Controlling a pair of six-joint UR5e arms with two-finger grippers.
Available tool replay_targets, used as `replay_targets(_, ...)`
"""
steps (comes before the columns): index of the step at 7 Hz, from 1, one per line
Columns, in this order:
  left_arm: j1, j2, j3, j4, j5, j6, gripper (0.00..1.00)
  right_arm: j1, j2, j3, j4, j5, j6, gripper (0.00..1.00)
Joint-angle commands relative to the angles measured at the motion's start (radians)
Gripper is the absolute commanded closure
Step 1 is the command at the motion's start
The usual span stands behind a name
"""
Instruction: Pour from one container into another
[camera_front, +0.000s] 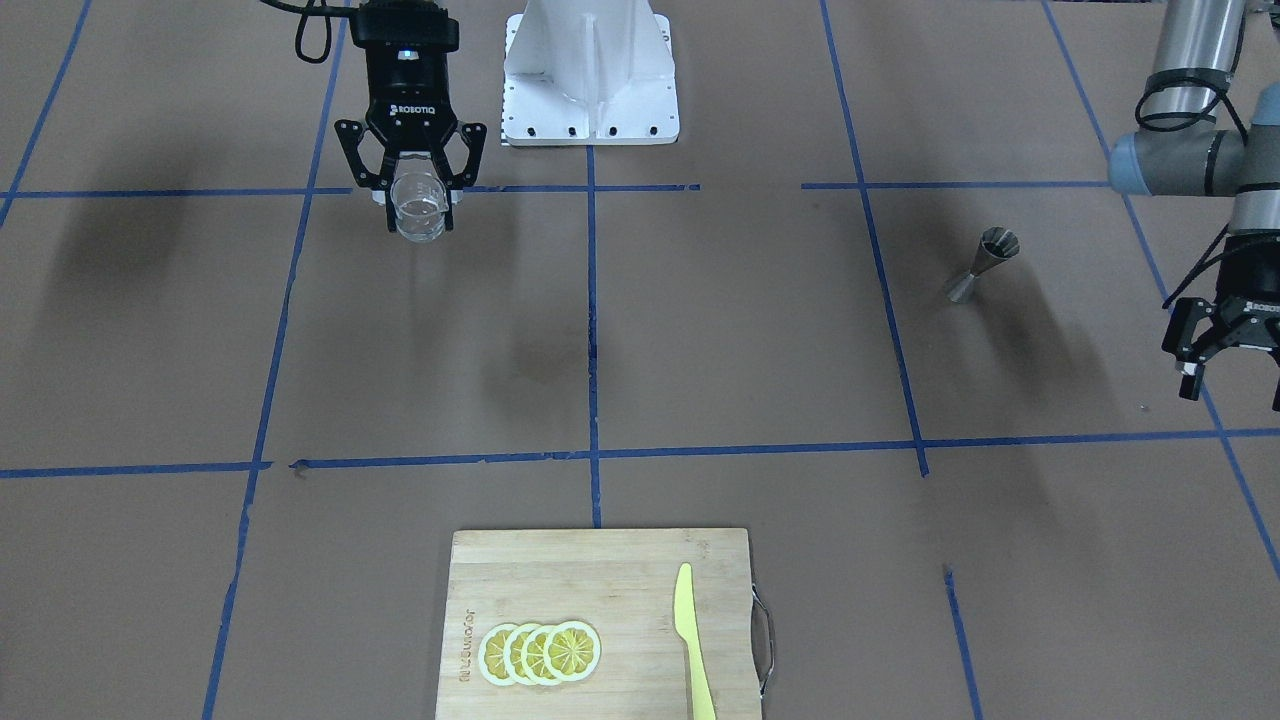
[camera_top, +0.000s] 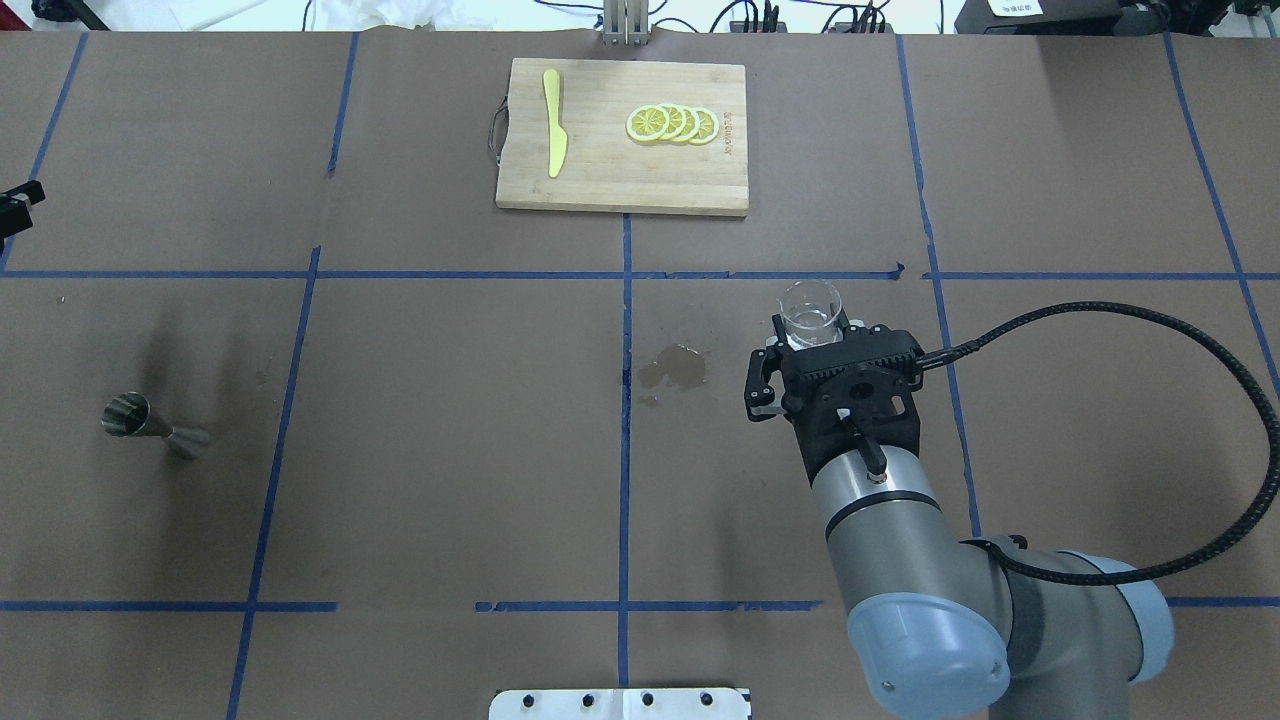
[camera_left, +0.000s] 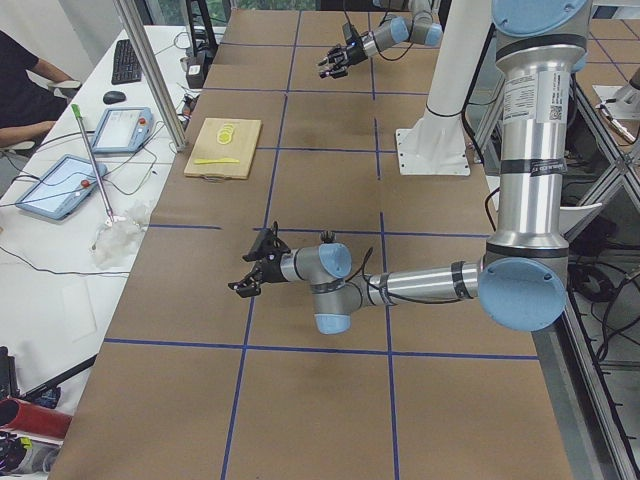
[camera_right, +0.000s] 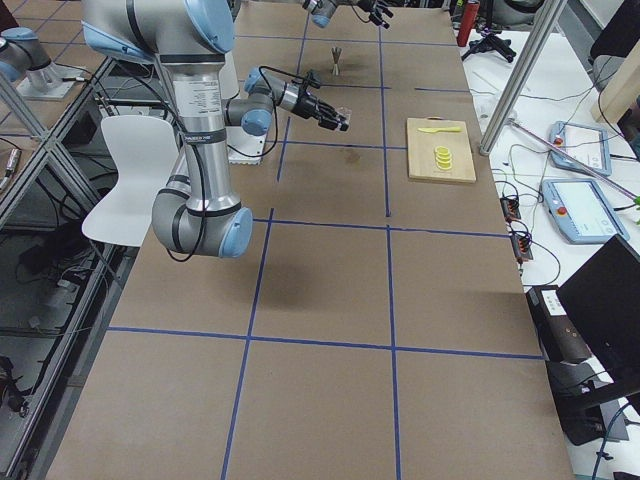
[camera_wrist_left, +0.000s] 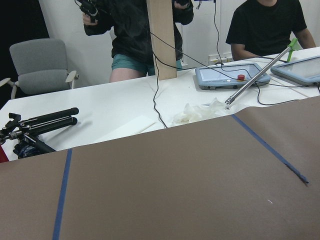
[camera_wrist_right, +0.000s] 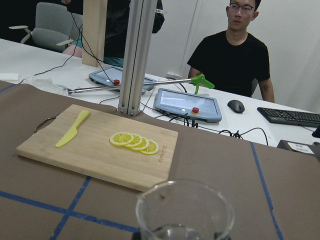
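While I hold small clear glass cup (camera_top: 810, 305) clamped in right gripper (camera_front: 419, 212), overhead centre-right, grey steel hourglass jigger (camera_top: 152, 427) stands upright far left; left gripper (camera_front: 1235, 388), spread wide, empty, nearer it.

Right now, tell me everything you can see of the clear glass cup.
The glass cup is small, round and fully transparent, with a thin rim that seems to flare into a slight lip in the right wrist view. It is upright, mouth up, on the robot's right half. The right gripper is shut on its sides and appears to hold it lifted off the table. Nothing else touches it. I cannot tell whether it holds any liquid.
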Motion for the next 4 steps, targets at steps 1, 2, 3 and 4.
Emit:
replay_targets(1,-0.102,-0.082,0.0,0.229,-0.116,0.023,0.0,0.012,-0.106,-0.138,0.312,0.0,0.029,1.0)
replay_targets(2,-0.172,-0.146,0.0,0.356,-0.237,0.032,0.0,0.009,-0.178,-0.181,0.438,0.0,0.026,1.0)
replay_targets(3,-0.249,-0.226,-0.002,0.541,-0.318,0.042,0.0,0.01,-0.201,-0.253,0.534,-0.006,0.031,1.0)
replay_targets(4,-0.287,-0.234,-0.002,0.601,-0.409,0.095,0.0,0.01,-0.234,-0.342,0.664,-0.024,0.038,1.0)
